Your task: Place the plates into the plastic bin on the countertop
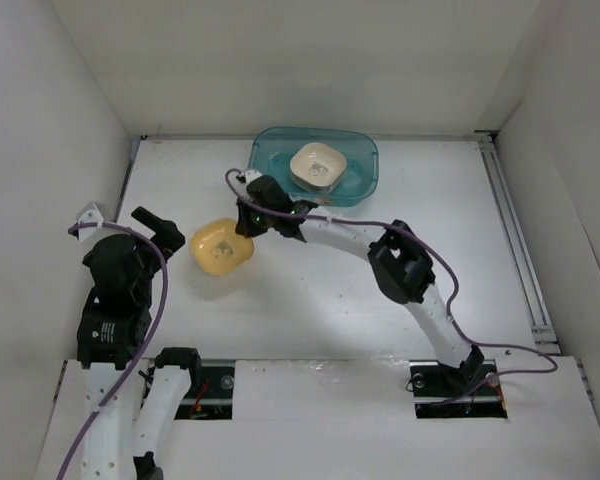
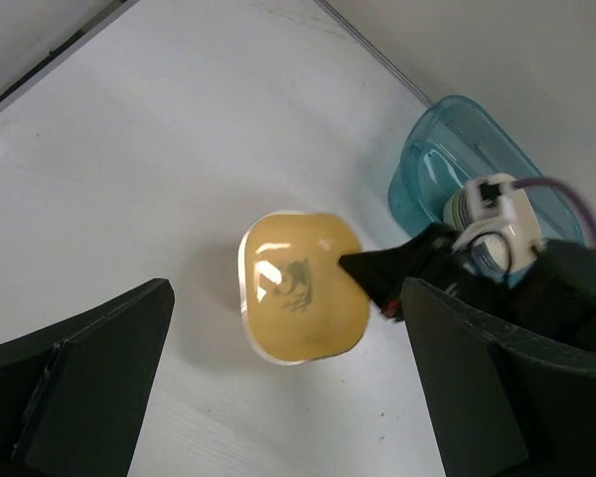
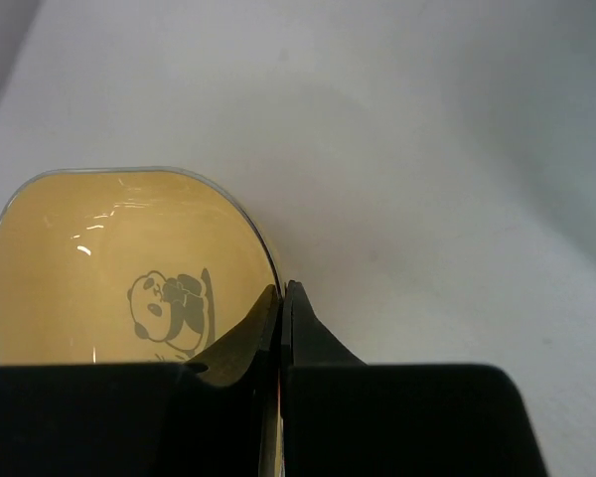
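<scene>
Pinching the rim of the yellow-orange plate (image 1: 218,248) in the right gripper (image 3: 283,298) near-left of the plastic bin (image 1: 362,165), holding the left gripper (image 2: 286,293) spread.

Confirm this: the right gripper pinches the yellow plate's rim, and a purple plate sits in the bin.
Wrong colour: the plate in the bin is cream, not purple, as the top external view shows. The right gripper does pinch the rim of the yellow plate.

Light is bright and even, falling from above. The white bench (image 1: 310,300) reads pale, greyer toward its far edge. Soft, faint shadows lie beneath the arms. Small glare streaks mark the yellow plate (image 3: 109,268). Both wrist views show their own fingers (image 2: 79,388) dark and sharp.
</scene>
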Robot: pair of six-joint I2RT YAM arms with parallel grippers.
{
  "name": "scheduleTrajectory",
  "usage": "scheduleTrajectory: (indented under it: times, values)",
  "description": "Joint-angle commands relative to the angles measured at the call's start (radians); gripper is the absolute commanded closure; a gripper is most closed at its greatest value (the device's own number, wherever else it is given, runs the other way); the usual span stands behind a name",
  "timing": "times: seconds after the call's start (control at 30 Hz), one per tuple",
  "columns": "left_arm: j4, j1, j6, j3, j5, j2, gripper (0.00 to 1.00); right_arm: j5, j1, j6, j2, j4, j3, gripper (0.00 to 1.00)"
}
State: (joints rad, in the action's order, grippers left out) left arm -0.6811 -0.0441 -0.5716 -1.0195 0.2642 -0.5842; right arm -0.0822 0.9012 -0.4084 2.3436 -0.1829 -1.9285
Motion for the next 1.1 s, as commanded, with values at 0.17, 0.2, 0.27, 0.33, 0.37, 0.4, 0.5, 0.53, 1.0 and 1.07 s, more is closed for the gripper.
scheduleTrajectory:
  times: [0.17, 0.2, 0.27, 0.33, 0.37, 0.4, 0.5, 0.53, 1.0, 1.07]
  values:
    - [0.034, 0.001, 0.041, 0.019, -0.052, -0.028, 0.00, -0.104, -0.289, -0.144, -0.225, 0.042, -0.127, 1.00]
    - [0.034, 0.001, 0.041, 0.019, -0.052, -0.037, 0.00, -0.079, -0.313, -0.144, -0.240, 0.019, -0.127, 1.00]
    - [0.034, 0.001, 0.041, 0.019, -0.052, -0.037, 0.00, 0.025, -0.381, -0.167, -0.288, -0.029, -0.115, 1.00]
    - [0.034, 0.001, 0.041, 0.019, -0.065, -0.037, 0.00, 0.118, -0.444, -0.213, -0.317, -0.038, -0.080, 1.00]
    - [0.034, 0.001, 0.050, 0.019, -0.075, -0.037, 0.00, 0.137, -0.462, -0.228, -0.317, -0.038, -0.064, 1.00]
    - [0.043, 0.001, 0.050, 0.019, -0.075, -0.037, 0.00, 0.153, -0.479, -0.257, -0.317, -0.077, -0.064, 1.00]
    - [0.043, 0.001, 0.059, 0.019, -0.094, -0.066, 0.00, 0.241, -0.513, -0.285, -0.287, -0.166, -0.133, 1.00]
    - [0.043, 0.001, 0.059, 0.019, -0.094, -0.066, 0.00, 0.258, -0.513, -0.285, -0.287, -0.167, -0.133, 1.00]
    - [0.052, 0.001, 0.059, 0.029, -0.122, -0.057, 0.00, 0.378, -0.502, -0.377, -0.161, -0.231, -0.167, 1.00]
    - [0.052, 0.001, 0.059, 0.029, -0.131, -0.057, 0.00, 0.387, -0.493, -0.354, -0.152, -0.231, -0.196, 0.98]
